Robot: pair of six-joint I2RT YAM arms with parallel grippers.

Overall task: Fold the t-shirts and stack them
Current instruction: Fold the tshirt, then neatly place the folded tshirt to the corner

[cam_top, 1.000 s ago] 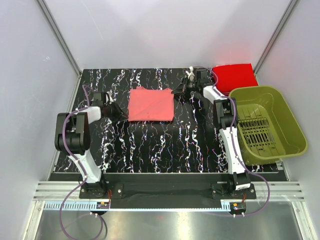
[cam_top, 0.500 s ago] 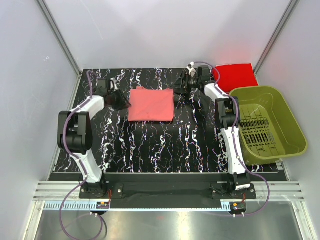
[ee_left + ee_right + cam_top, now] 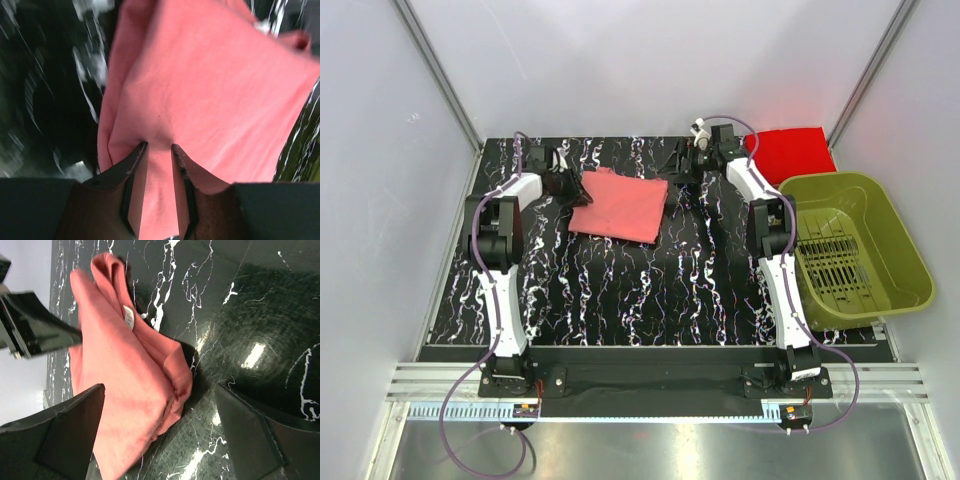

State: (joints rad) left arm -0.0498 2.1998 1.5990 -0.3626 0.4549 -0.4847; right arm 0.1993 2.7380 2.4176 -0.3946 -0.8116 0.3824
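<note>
The folded salmon-pink t-shirt (image 3: pixel 620 207) lies skewed at the back middle of the black marbled table (image 3: pixel 650 290). My left gripper (image 3: pixel 574 186) is at the middle of its left edge. In the left wrist view the two fingers stand a little apart at the pink cloth (image 3: pixel 215 90), so the left gripper (image 3: pixel 159 146) is partly open. My right gripper (image 3: pixel 678 166) hovers just off the shirt's back right corner. In the right wrist view it (image 3: pixel 160 387) stands wide open above that bunched corner (image 3: pixel 120 370), holding nothing. The brighter red t-shirt (image 3: pixel 790 152) lies folded at the back right.
An olive-green basket (image 3: pixel 855 250) stands at the right edge of the table, beside the red shirt. White walls close in the back and both sides. A white label (image 3: pixel 128 317) shows on the pink shirt's edge.
The right gripper opened and let go of the pink shirt's corner. The left arm swung toward the back, taking the shirt's left corner with it and skewing the shirt.
</note>
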